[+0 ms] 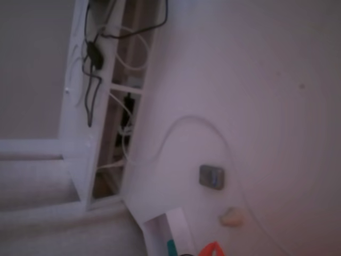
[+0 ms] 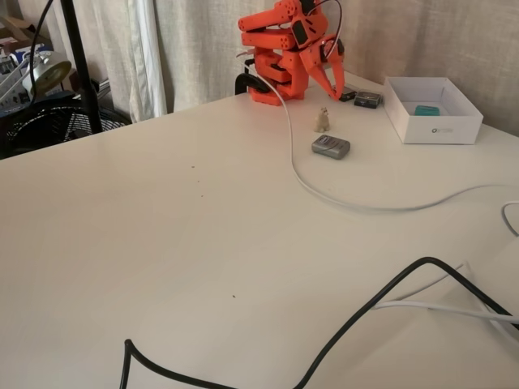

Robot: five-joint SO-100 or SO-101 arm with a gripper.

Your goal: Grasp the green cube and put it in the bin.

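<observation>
The green cube [image 2: 426,110] lies inside the bin [image 2: 456,130], a white box at the table's far right in a fixed view. In the blurred fixed view only a teal sliver of the cube [image 1: 171,248] shows at the bottom edge, inside the bin [image 1: 181,226]. The orange arm is folded at the back of the table. Its gripper [image 2: 332,91] points down at the table, left of the bin and apart from it. The fingers taper to one point with nothing between them. An orange tip of the gripper [image 1: 213,246] shows at the bottom edge.
A grey square piece [image 2: 331,146] [image 1: 211,176] and a small beige lump [image 2: 323,120] [image 1: 232,216] lie in front of the arm. A white cable [image 2: 324,194] curves across the table and a black cable [image 2: 381,300] lies at the front. A tall white frame [image 1: 74,133] carries cables.
</observation>
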